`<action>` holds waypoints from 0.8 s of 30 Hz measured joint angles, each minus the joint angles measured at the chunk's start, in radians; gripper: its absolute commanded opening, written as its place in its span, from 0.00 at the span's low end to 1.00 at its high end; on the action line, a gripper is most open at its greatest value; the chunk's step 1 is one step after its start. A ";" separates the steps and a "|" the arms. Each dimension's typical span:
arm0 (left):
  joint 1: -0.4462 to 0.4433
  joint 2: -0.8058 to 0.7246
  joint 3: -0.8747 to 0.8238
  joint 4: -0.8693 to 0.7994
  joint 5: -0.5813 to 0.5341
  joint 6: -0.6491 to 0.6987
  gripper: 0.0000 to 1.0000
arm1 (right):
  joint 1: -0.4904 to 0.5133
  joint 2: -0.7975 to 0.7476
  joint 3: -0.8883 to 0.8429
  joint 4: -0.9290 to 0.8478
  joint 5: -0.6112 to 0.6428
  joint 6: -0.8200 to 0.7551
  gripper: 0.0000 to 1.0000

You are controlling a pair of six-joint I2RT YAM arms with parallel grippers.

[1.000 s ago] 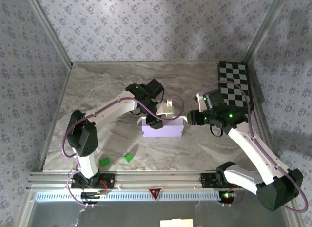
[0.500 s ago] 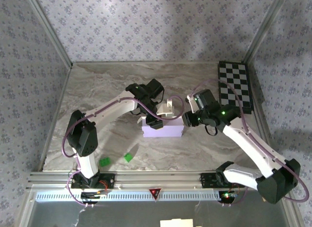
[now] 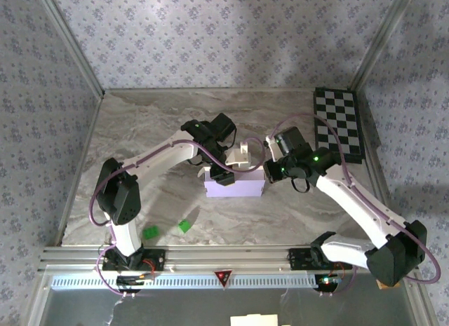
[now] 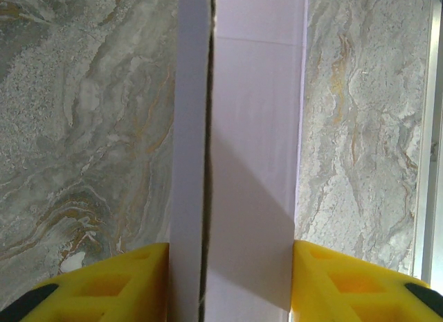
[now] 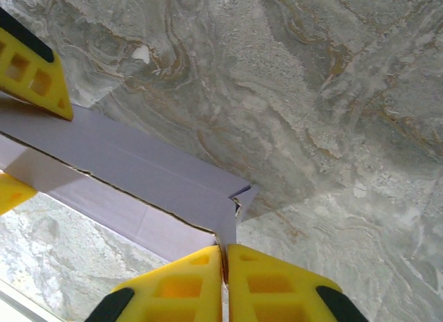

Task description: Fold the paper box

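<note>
The paper box (image 3: 235, 184) is a pale-lilac shallow box in the middle of the marble table. My left gripper (image 3: 219, 173) is over its left end. In the left wrist view the yellow fingers (image 4: 332, 284) press on both long sides of the paper box (image 4: 252, 128), so the left gripper (image 4: 230, 266) is shut on it. My right gripper (image 3: 269, 173) is at the box's right end. In the right wrist view the right gripper (image 5: 225, 256) is shut on the thin end wall of the paper box (image 5: 138, 170) at its corner.
Two small green bits (image 3: 150, 233) (image 3: 184, 226) lie near the front left. A black-and-white checkerboard (image 3: 339, 123) lies at the back right. Patterned walls enclose the table on three sides, and a metal rail (image 3: 224, 256) runs along the near edge.
My right arm has swung left to the box's right end and its jaws have closed on the end wall. The left arm and the box have stayed still.
</note>
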 measured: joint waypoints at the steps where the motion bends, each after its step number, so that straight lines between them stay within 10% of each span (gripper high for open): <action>1: 0.000 0.000 0.000 0.000 0.000 0.000 0.46 | 0.002 0.002 0.003 0.000 -0.001 0.008 0.04; 24: 0.000 0.005 0.020 -0.035 -0.019 -0.011 0.46 | 0.156 0.030 0.032 0.003 0.211 0.377 0.00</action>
